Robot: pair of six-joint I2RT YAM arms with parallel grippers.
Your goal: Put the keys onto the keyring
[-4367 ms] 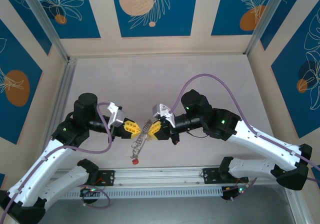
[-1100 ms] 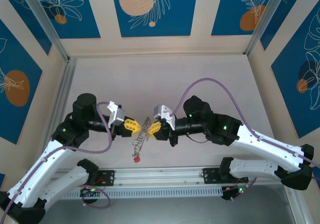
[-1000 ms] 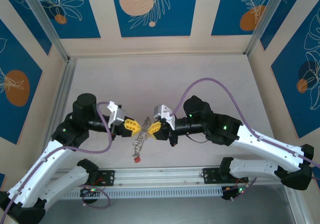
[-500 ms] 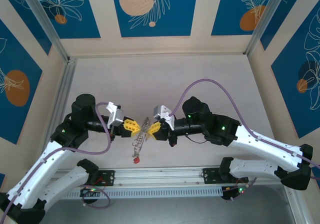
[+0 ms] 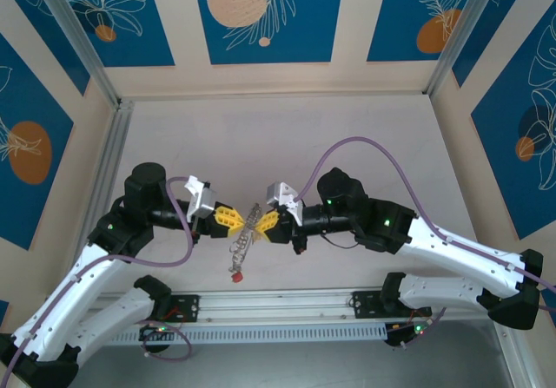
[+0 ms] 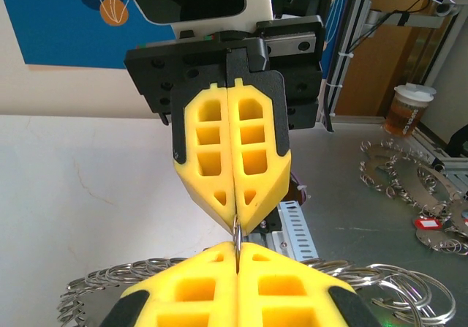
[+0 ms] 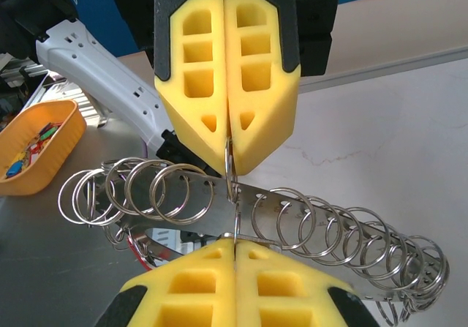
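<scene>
My left gripper (image 5: 243, 220) and right gripper (image 5: 259, 220) meet tip to tip above the table's near middle, both shut. A thin silver keyring (image 6: 236, 237), seen edge-on, is pinched between the two pairs of yellow fingertips. In the right wrist view the left gripper (image 7: 229, 153) grips this ring (image 7: 230, 172) where it passes through a flat perforated metal strip (image 7: 292, 195). My right gripper (image 7: 235, 245) is shut on thin metal just below it. The keys (image 5: 241, 247) hang from the grip as a silvery chain of rings ending in a red tag (image 5: 234, 277).
A slotted aluminium rail (image 5: 287, 305) runs along the table's near edge under the hanging bunch. Off the table stand an orange bowl (image 7: 33, 148) of small parts, a paper cup (image 6: 406, 109) and more loose rings (image 6: 409, 184) on a grey bench.
Both grippers stay shut tip to tip on the ring. The arms have shifted only slightly and the hanging bunch has hardly moved.
</scene>
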